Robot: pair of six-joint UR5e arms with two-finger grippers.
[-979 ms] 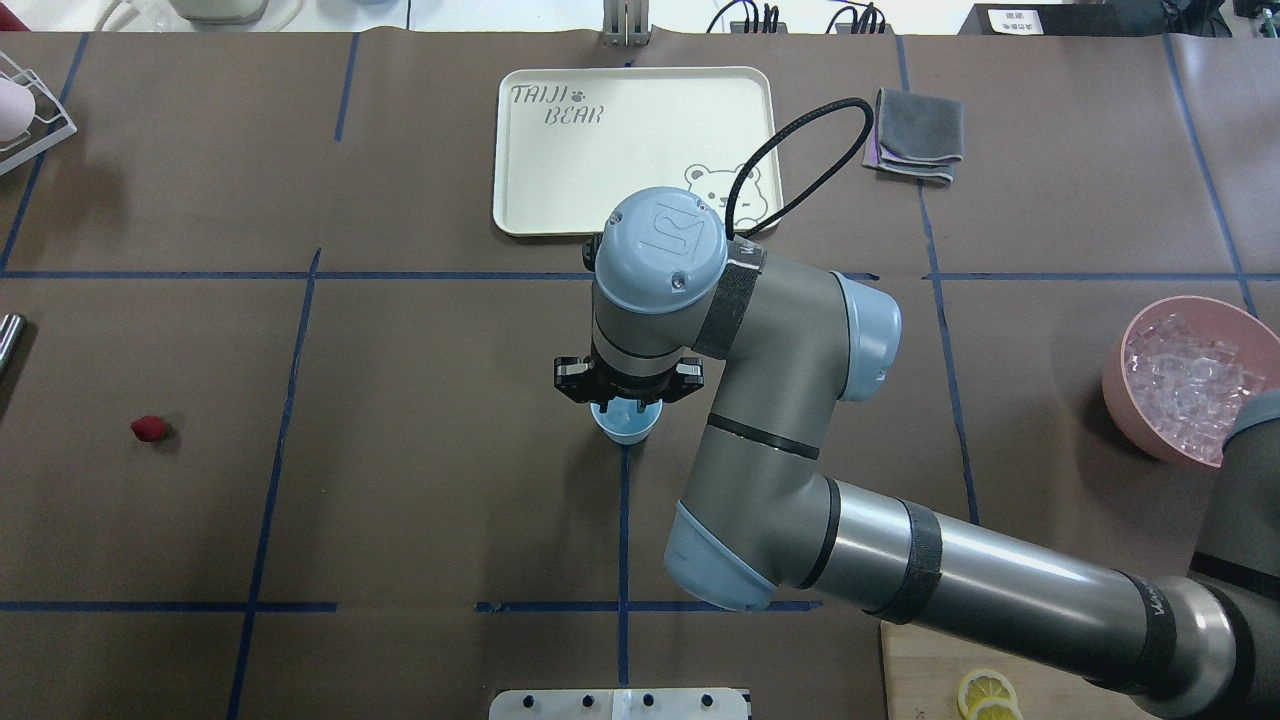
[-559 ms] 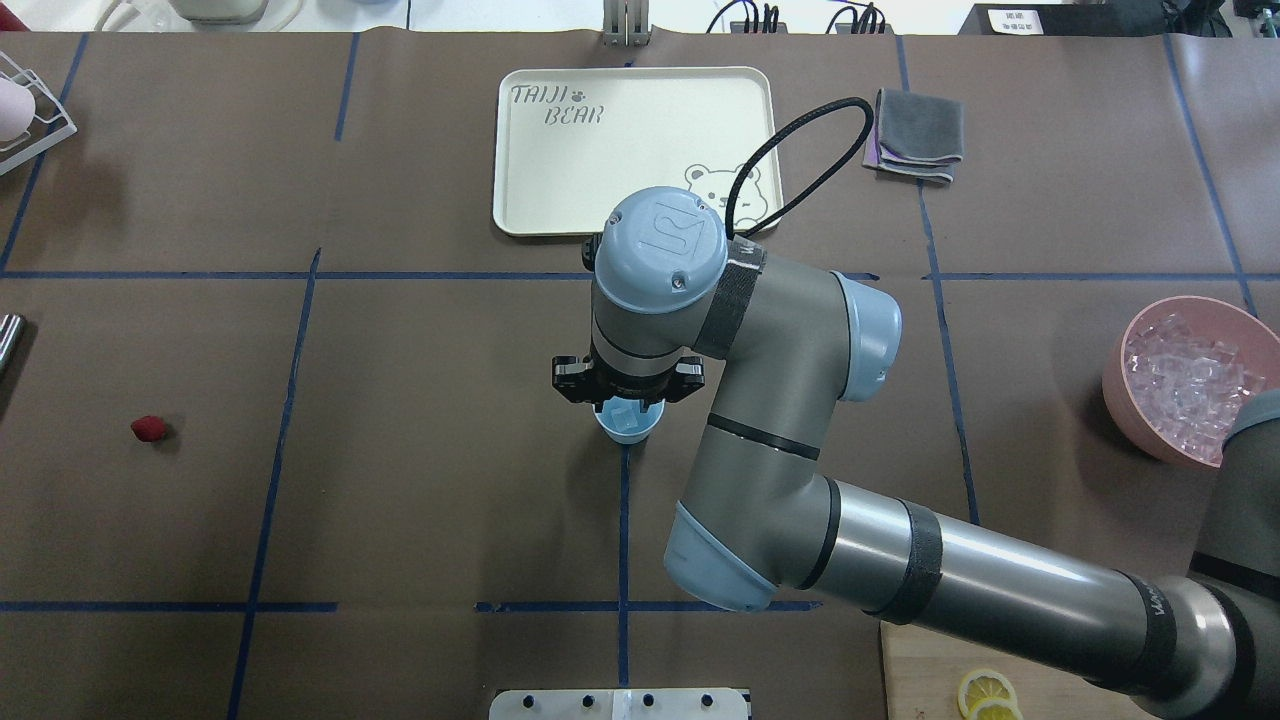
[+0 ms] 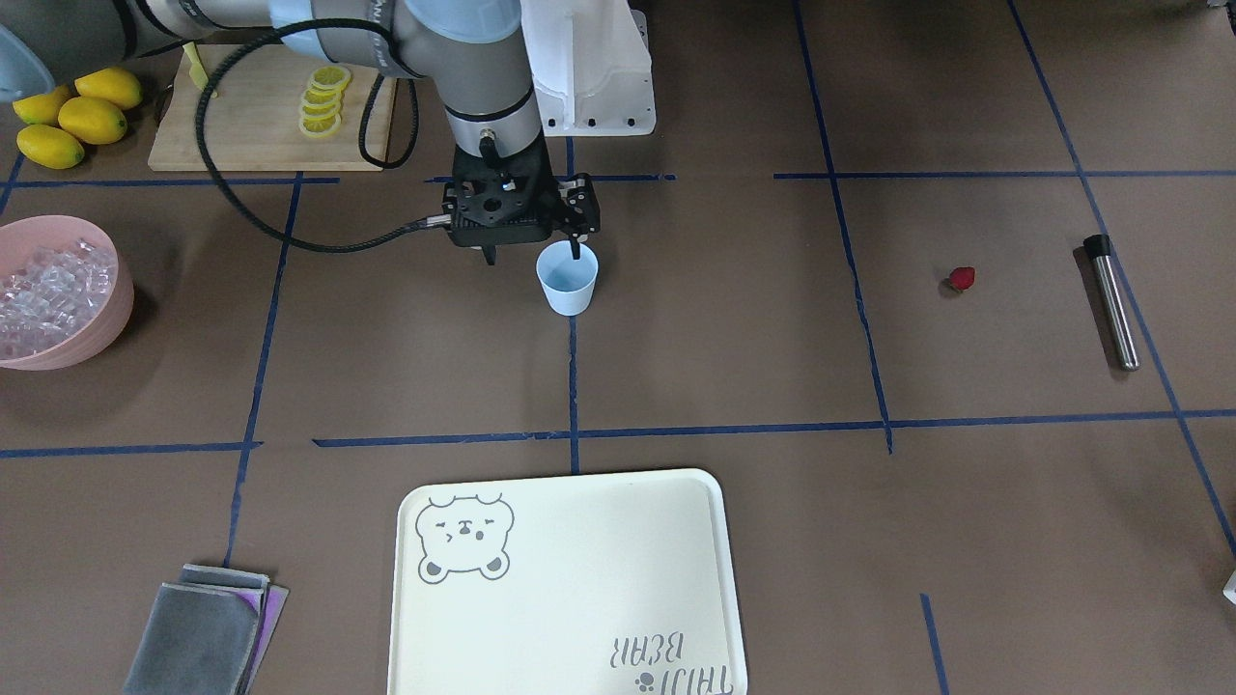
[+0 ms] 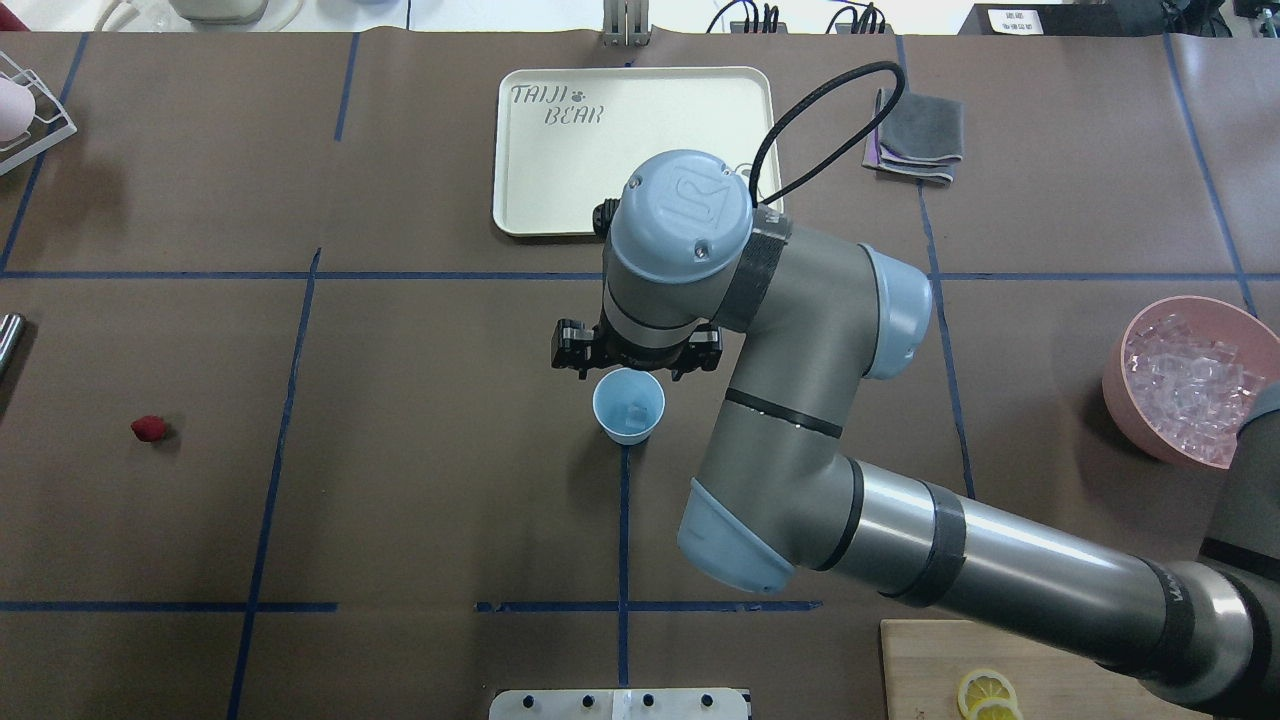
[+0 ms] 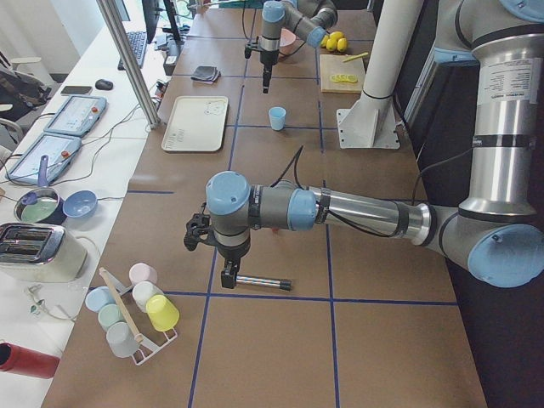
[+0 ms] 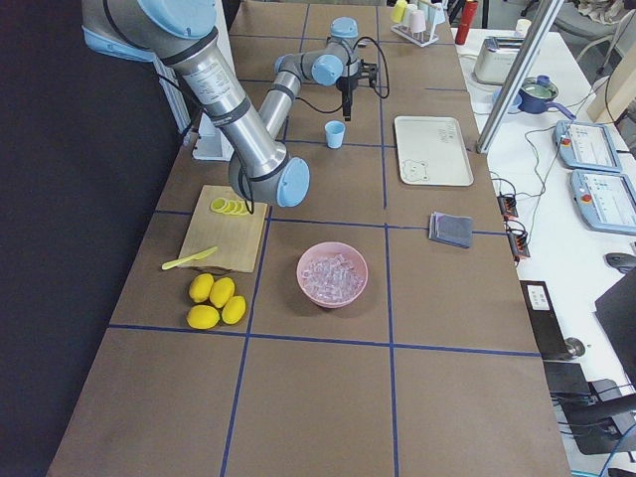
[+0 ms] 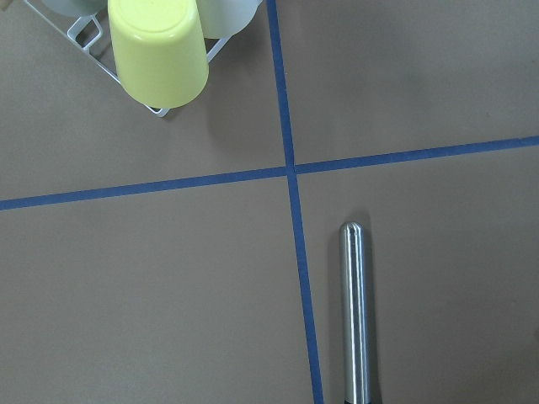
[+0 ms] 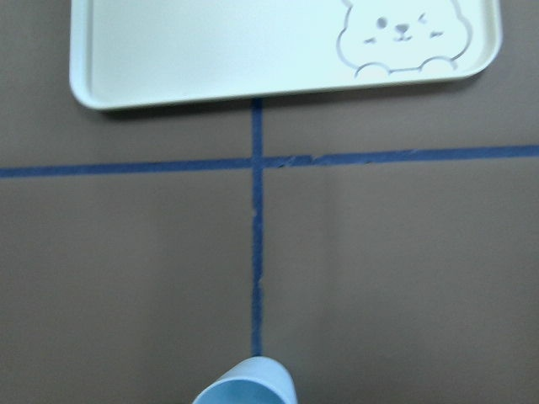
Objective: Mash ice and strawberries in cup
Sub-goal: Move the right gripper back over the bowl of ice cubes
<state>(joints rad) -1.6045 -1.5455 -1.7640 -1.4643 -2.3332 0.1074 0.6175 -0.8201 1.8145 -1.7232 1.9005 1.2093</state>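
brown table [image 4: 400, 400] | cup [image 4: 628, 406] holds ice [image 4: 631, 413] | right pincer [image 3: 532, 253] spread, aloft

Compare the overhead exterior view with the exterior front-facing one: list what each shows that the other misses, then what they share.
Only overhead: an ice cube lying inside the cup, and a wire rack at the table's corner. Only front-facing: the whole lemons and the metal rod end to end. Both: the strawberry, the pink bowl, the tray, the grey cloth and the open right gripper.
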